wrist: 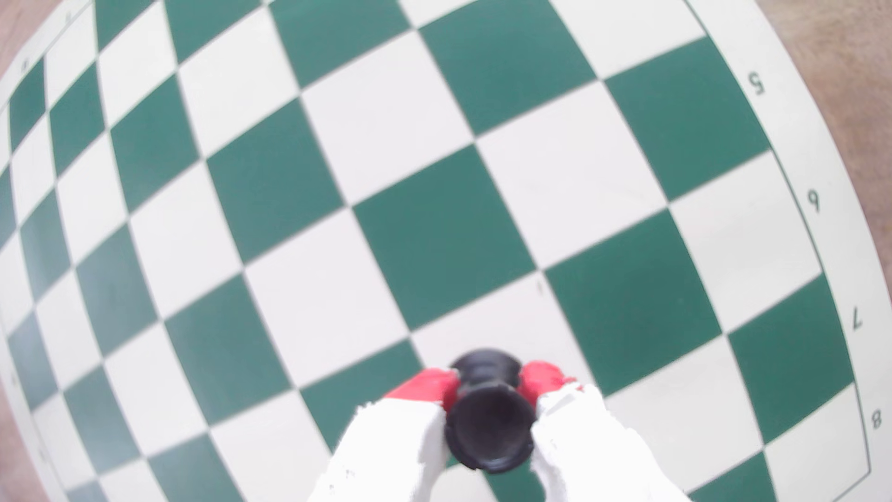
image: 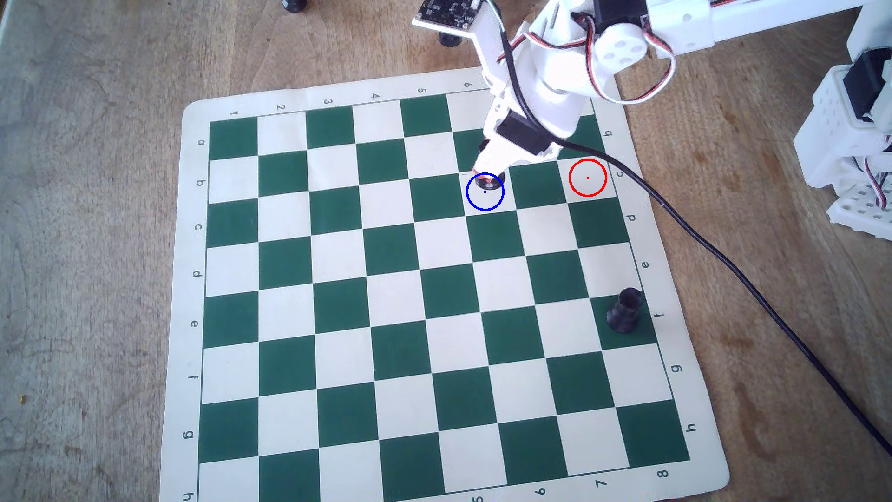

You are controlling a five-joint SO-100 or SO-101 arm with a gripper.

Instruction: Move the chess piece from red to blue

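Black, the piece point(wrist: 490, 425) sat pinched at its narrow waist by the gripper point(wrist: 490, 386), at the upper edge of blue point(image: 485, 191). It looked light, rigid and smooth; the waist seemed the surest hold.

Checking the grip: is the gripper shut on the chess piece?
Shut: in the wrist view the gripper has red fingertips pressing both sides of the chess piece.
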